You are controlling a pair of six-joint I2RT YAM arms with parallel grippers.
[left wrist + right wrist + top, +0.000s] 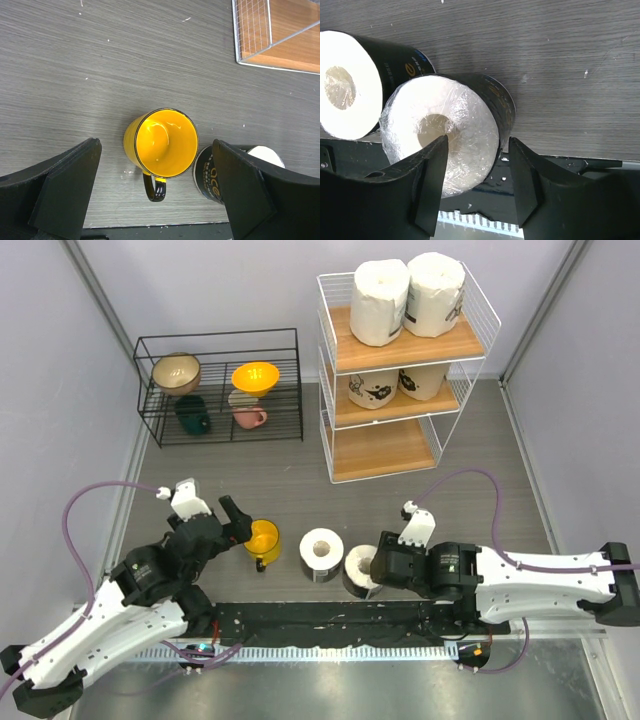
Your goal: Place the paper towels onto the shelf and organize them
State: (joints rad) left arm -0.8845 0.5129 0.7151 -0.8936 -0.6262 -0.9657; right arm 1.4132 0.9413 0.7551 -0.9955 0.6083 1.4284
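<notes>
Shelf [468, 342] holds 4 paper towels [381, 302], table [300, 470] 2; right end effector [479, 144] half open at 1, left end effector [156, 145] spread.

Partial letters "ace" on dark paper towel wrapper [212, 181].

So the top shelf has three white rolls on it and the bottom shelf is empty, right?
Not three: the top external view shows two white rolls on the top board of the shelf. The bottom board is empty, as you said.
</notes>
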